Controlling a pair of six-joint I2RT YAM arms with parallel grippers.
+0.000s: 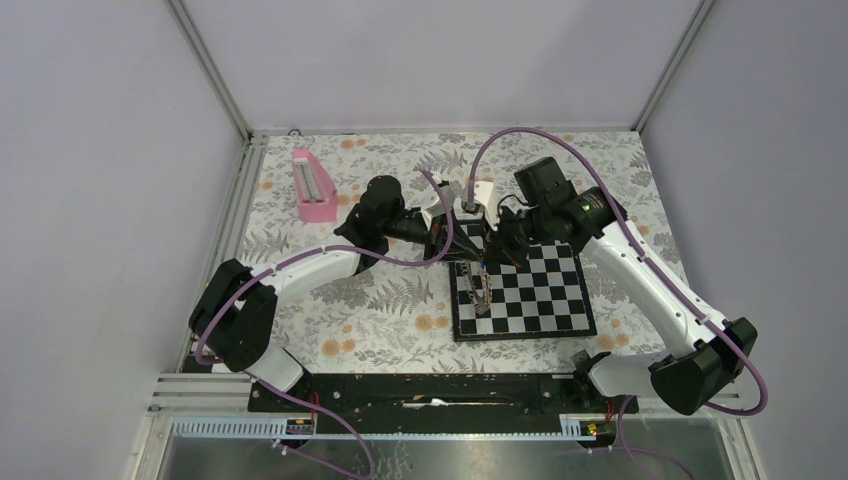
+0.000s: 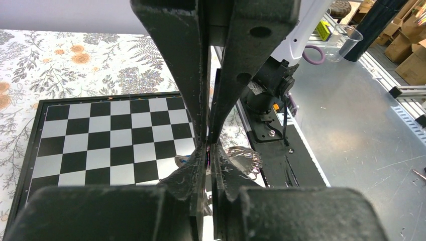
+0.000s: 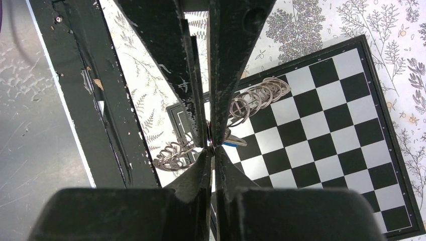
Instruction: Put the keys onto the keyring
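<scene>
**Overhead and wrist views.** The table (image 1: 400,330), covered by a floral cloth, carries a chessboard (image 1: 540,300) right of centre and a pink box (image 1: 313,187) at its far left.

The left arm (image 1: 300,268) rises from its base, bends at the elbow and reaches right and away. The right arm (image 1: 655,285) mirrors it, reaching left and away. Their wrists meet nose to nose above the far left corner of the chessboard.

The left gripper (image 2: 207,161) points at the other arm's fingertips. Its jaws are drawn almost together, leaving only a narrow slit. A thin dark sliver sits edge-on in that slit, but the views do not show what it is.

The right gripper (image 3: 211,152) meets it tip to tip, with its jaws pressed together and pinching the keyring (image 3: 258,98). The keyring is a loop made of many small linked wire rings. In the right wrist view, one strand leaves the pinch toward the board's white and black squares, and another curls off beyond the board's edge. From overhead, the loop hangs below the two grippers over the board's left columns.

A key (image 3: 232,142) with a blue head lies just beside the right fingertips, against the ring strand. Whether it is threaded on cannot be told.
</scene>
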